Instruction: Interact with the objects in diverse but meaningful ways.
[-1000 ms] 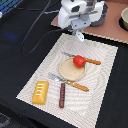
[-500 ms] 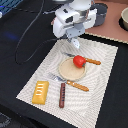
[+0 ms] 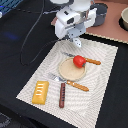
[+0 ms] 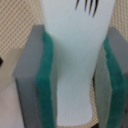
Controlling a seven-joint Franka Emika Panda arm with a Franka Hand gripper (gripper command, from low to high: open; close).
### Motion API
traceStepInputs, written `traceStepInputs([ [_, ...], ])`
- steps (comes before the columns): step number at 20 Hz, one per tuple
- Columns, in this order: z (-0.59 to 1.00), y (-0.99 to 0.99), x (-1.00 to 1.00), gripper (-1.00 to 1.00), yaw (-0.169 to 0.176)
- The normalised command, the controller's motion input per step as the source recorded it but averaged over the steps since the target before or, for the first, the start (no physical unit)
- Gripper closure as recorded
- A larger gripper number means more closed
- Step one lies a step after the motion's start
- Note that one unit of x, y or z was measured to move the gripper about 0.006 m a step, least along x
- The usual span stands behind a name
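Tomato (image 3: 78,61) just beside claw (image 3: 76,44).

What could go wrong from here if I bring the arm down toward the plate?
1. The gripper is shut on a flat white piece that fills the wrist view, so you would likely descend with no close view.
2. The red round tomato sits near the edge of the tan round plate and could roll off if nudged.
3. The orange-handled knife lies right beside the tomato, so a low pass may knock it.
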Motion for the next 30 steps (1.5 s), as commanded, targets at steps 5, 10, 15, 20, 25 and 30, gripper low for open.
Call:
traceStepInputs([
  [5,-0.28,-0.07,0.00,1.00,0.059],
  [10,-0.26,-0.09,-0.01,-1.00,0.051],
  [15,-0.05,-0.03,-0.04,-1.00,0.038],
  [20,0.04,0.00,-0.08,-1.00,0.025],
  [25,0.70,0.01,-0.14,-1.00,0.000],
  [30,1.00,0.03,-0.20,-1.00,0.000],
])
